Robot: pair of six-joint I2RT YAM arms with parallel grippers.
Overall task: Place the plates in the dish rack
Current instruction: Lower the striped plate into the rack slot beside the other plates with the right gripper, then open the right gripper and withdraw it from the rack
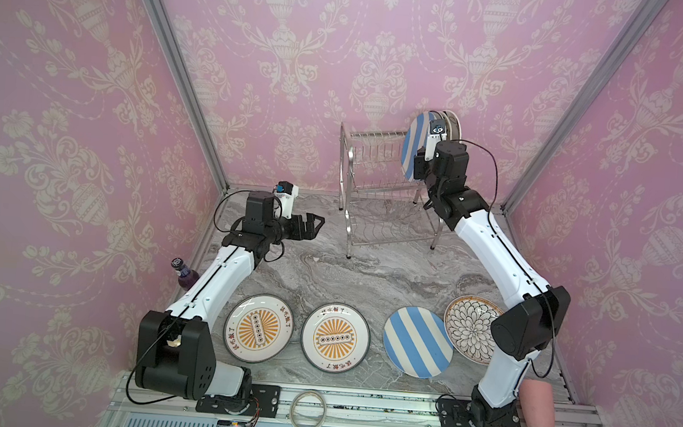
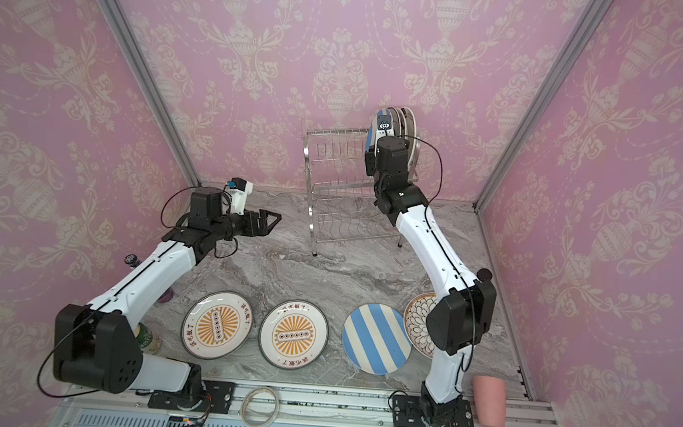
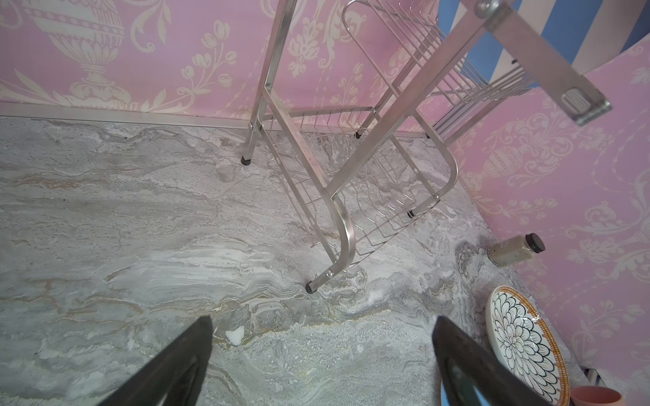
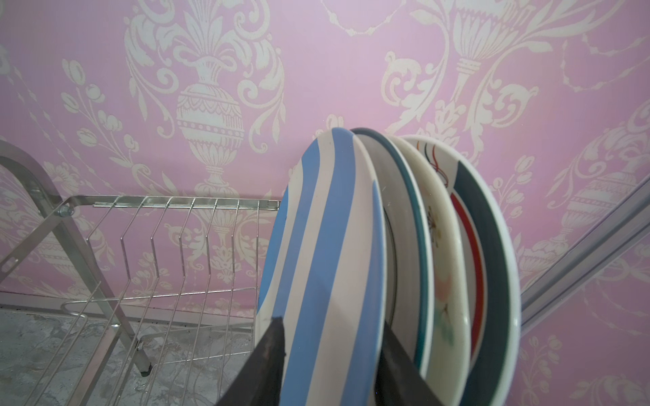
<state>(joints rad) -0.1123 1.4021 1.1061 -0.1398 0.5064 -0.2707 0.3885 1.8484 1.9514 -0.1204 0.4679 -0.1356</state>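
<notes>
The steel dish rack (image 1: 376, 171) stands at the back of the marble table. Its top tier holds several plates on edge: a blue-white striped one (image 4: 327, 228), a teal-rimmed one (image 4: 404, 211), a cream one (image 4: 443, 246) and a white one with a dark band (image 4: 492, 246). My right gripper (image 4: 332, 325) is open, one finger on each side of the striped plate's edge. Flat near the front lie two orange sunburst plates (image 1: 259, 328) (image 1: 335, 337), a striped plate (image 1: 418, 341) and a black petal plate (image 1: 470, 329). My left gripper (image 3: 323, 323) hovers open and empty left of the rack.
A purple bottle (image 1: 180, 272) stands behind the left arm, and a green bottle (image 2: 146, 339) by its base. A pink cup (image 1: 539, 405) lies at the front right. A tape ring (image 1: 307, 410) rests on the front rail. A small jar (image 3: 517, 249) stands by the right wall.
</notes>
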